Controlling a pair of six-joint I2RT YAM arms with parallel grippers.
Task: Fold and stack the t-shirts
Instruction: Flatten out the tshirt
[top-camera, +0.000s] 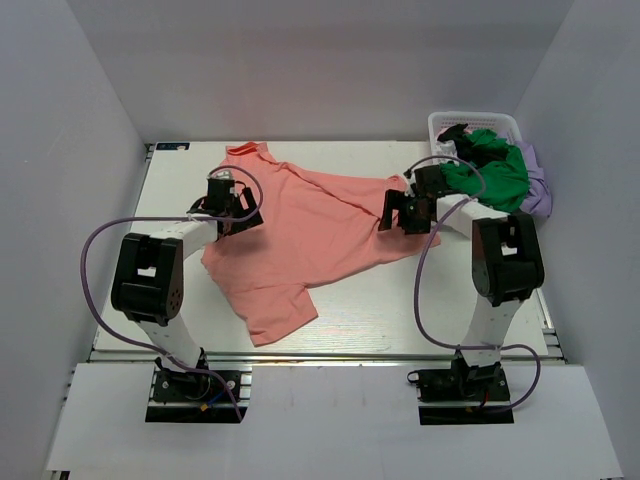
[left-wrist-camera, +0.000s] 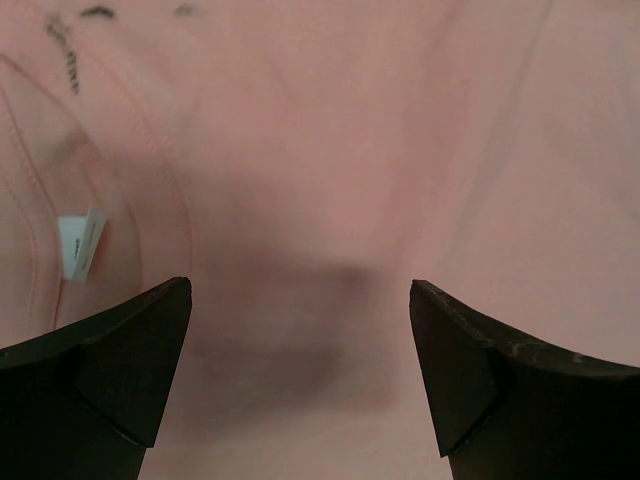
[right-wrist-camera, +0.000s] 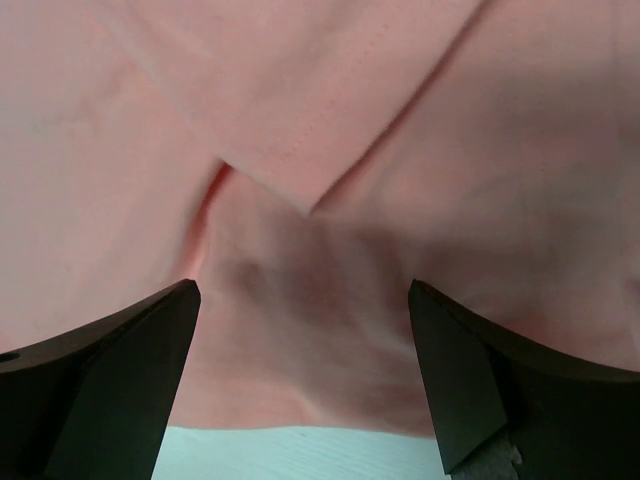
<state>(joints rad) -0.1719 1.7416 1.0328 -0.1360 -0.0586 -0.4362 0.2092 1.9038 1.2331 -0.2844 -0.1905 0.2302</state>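
A salmon-pink t-shirt (top-camera: 310, 235) lies spread and creased across the middle of the table. Over its left edge hangs my left gripper (top-camera: 238, 208), open, nothing between its fingers; its wrist view is filled with pink cloth (left-wrist-camera: 320, 160) and a small white label (left-wrist-camera: 80, 243). My right gripper (top-camera: 407, 213) stands open above the shirt's right edge, where a fold (right-wrist-camera: 300, 180) and the hem meet the white table (right-wrist-camera: 300, 455). A bright green t-shirt (top-camera: 492, 170), a lilac one (top-camera: 538, 190) and a dark one (top-camera: 462, 140) are heaped in and over the basket.
The white lattice basket (top-camera: 470, 120) sits in the back right corner. White walls close in the table at the back and on both sides. Purple cables loop from each arm. Bare tabletop (top-camera: 400, 300) shows in front of the shirt.
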